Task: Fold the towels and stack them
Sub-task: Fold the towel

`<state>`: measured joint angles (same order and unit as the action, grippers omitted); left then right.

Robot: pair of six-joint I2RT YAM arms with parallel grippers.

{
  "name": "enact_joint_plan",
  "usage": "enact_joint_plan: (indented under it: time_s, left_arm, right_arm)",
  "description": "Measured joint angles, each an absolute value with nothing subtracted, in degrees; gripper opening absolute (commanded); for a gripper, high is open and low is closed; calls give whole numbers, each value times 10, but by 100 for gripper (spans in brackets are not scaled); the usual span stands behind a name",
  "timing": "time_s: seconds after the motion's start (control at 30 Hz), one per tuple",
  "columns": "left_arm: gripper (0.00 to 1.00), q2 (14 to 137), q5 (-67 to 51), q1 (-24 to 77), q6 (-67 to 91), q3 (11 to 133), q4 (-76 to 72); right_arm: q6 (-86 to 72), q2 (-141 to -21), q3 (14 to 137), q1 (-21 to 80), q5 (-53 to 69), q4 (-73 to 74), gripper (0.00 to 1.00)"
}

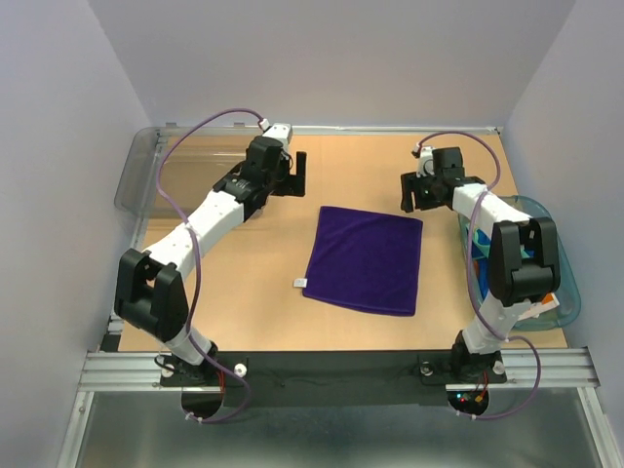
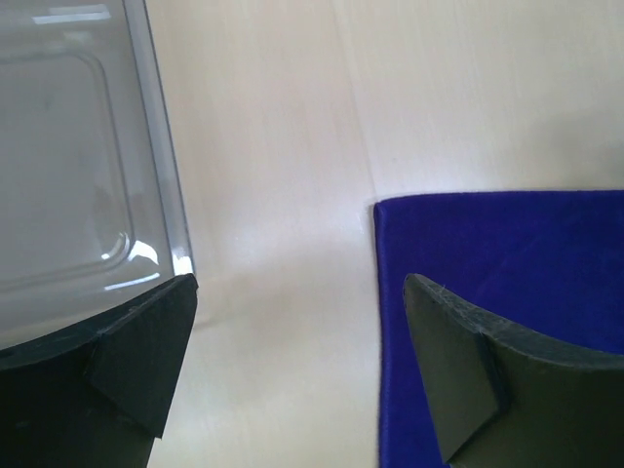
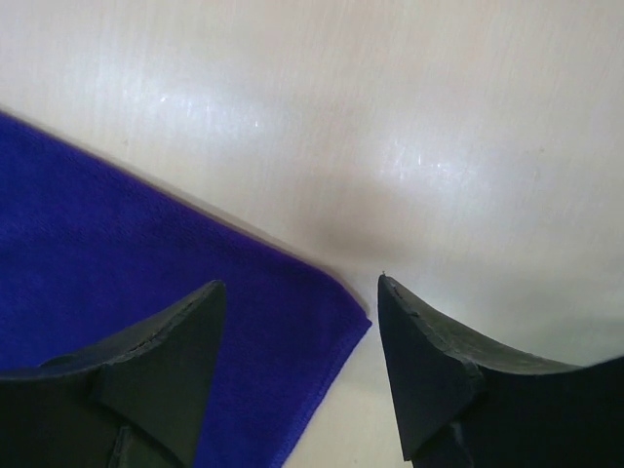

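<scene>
While left claw (image 2: 300, 283) and right claw (image 3: 299, 283) gape empty, the purple towel (image 1: 366, 258) lies between them, seemingly untouched.

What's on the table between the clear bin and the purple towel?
Only bare tabletop, shown in the left wrist view between the clear bin and the purple towel.

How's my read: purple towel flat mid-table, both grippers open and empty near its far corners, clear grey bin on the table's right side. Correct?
One thing is wrong: the top external view shows the clear grey bin on the left side of the table. The purple towel is flat mid-table, left gripper and right gripper open and empty near its far corners.
</scene>
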<state>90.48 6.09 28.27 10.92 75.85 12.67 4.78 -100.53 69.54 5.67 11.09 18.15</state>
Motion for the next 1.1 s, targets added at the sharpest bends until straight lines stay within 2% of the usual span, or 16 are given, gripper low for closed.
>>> enact_joint_plan:
  time_s: [0.47, 1.1]
  left_arm:
    - [98, 883, 58, 283, 34, 674, 86]
    - [98, 921, 4, 289, -41, 699, 87]
  right_arm:
    - [127, -1059, 724, 51, 92, 251, 54]
    - [131, -1078, 722, 48, 72, 267, 48]
